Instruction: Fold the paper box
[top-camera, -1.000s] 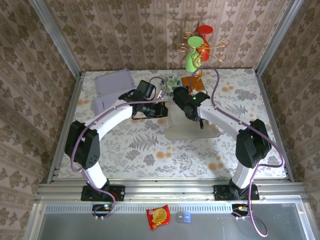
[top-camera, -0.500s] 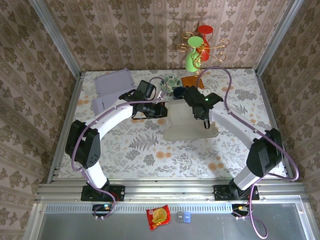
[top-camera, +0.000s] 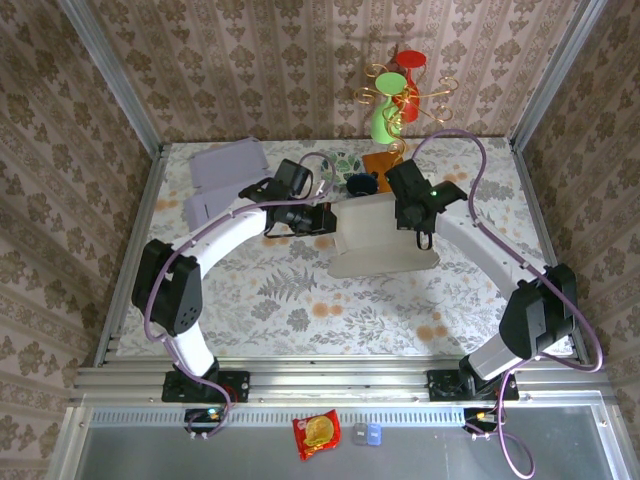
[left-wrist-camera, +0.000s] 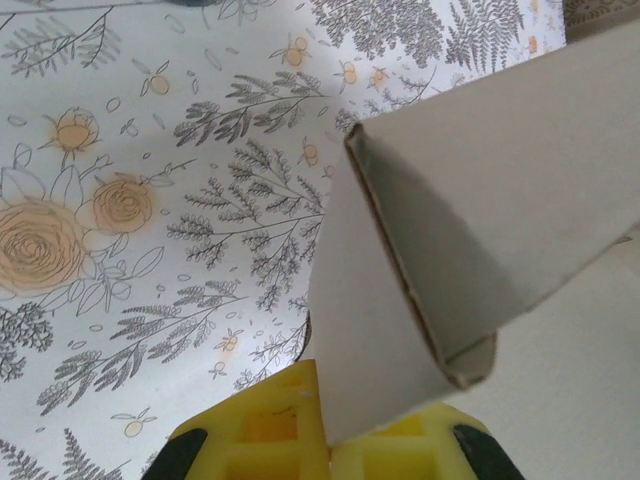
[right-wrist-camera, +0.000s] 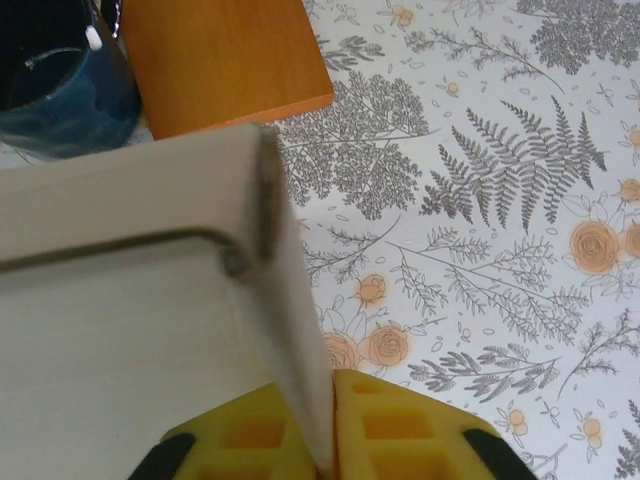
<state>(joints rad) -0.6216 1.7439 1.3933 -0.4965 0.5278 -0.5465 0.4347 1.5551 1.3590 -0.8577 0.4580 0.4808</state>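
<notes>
The paper box (top-camera: 380, 238) is pale cardboard, half raised, lying in the middle of the floral table. My left gripper (top-camera: 322, 217) is shut on the box's left side wall (left-wrist-camera: 375, 330), whose edge runs down between the yellow pads (left-wrist-camera: 260, 425). My right gripper (top-camera: 413, 214) is shut on the box's right side wall (right-wrist-camera: 295, 330), pinched between its yellow pads (right-wrist-camera: 400, 430). Both walls stand upright from the base panel (right-wrist-camera: 110, 350), and a back wall (right-wrist-camera: 120, 200) joins them at folded corners.
A dark blue cup (right-wrist-camera: 60, 85) and an orange board (right-wrist-camera: 220, 55) lie just behind the box. Flat grey sheets (top-camera: 228, 165) rest at the back left. A green and red ornament stand (top-camera: 400, 95) is at the back. Metal frame rails (top-camera: 135, 240) edge the table.
The right arm has turned a little, and its gripper has stayed closed on the right wall, raising it. The left gripper kept its hold.
</notes>
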